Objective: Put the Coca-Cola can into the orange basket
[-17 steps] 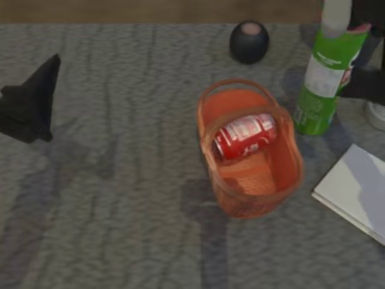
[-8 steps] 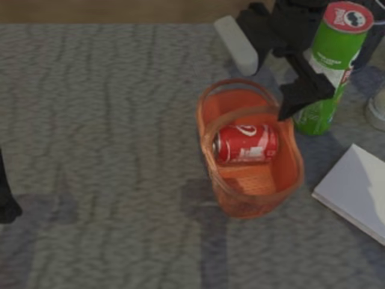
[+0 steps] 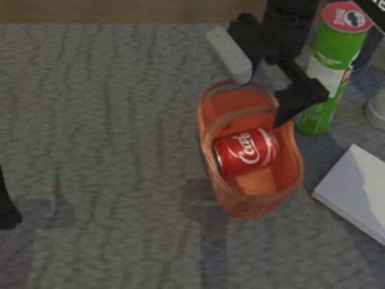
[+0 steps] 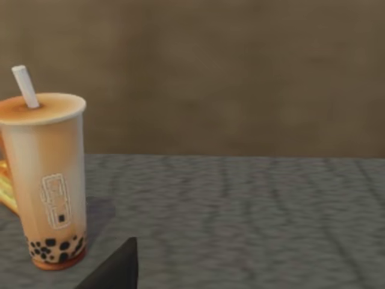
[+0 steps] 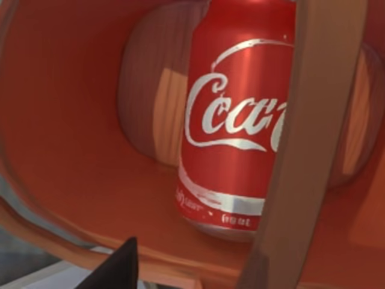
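Moved: Coca-Cola can (image 3: 245,152) rolled, script now up, lying in orange basket (image 3: 289,183).
R gripper (image 3: 264,84): fingers apart, prob. empty, over basket's far rim.
L arm: parked at tabletop (image 3: 108,150) left edge; gripper can't tell.

- Small red Coca-Cola can (image 3: 245,152): glossy, smooth metal sheen.
- Oval orange woven basket (image 3: 287,180): matt, ribbed weave.
- Grey desk (image 3: 108,120): rough cloth-like texture.
- Tall green chips tube (image 3: 328,66): smooth, printed.

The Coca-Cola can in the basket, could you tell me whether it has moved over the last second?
Yes. The can has rolled inside the orange basket, now showing its script on top.
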Robot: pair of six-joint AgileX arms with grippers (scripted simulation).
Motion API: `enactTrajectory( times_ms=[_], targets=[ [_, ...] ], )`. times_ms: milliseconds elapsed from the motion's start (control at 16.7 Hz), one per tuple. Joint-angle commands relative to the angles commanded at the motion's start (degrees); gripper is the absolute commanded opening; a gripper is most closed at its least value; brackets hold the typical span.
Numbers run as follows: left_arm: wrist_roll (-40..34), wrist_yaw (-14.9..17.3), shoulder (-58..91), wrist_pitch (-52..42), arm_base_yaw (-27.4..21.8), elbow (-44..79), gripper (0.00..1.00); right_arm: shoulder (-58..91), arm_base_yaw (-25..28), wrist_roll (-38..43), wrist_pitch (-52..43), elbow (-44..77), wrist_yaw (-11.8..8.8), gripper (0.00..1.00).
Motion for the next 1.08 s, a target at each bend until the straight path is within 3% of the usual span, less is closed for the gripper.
enactTrajectory(
  times_ms=[720,1080],
  targets=[
    [0.0,0.0,0.0,0.0,0.0,0.0,1.0,-3.3,0.8,0.4,7.2,-10.5,-0.1,1.0],
    [0.0,0.0,0.0,0.0,0.0,0.0,1.0,-3.3,0.8,0.4,7.2,-10.5,-0.1,0.55]
  ],
)
